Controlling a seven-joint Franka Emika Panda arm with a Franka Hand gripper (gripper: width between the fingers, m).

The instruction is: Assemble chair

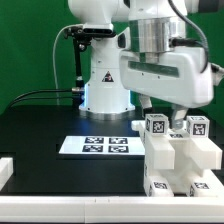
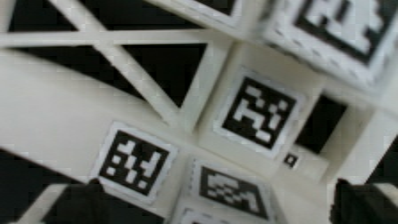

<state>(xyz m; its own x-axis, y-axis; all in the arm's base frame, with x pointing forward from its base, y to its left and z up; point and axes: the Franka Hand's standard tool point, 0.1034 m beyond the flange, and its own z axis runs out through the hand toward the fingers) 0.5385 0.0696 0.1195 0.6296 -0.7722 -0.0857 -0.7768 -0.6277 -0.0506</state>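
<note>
The chair, a blocky white stack of tagged pieces, stands on the black bench at the exterior view's right, just beside the marker board lying flat in front of the arm's base. The gripper is down at the chair's two tagged top posts, its jaws apart and holding nothing. In the wrist view the chair's tagged faces fill the frame, blurred, with both dark fingertips at the edge.
</note>
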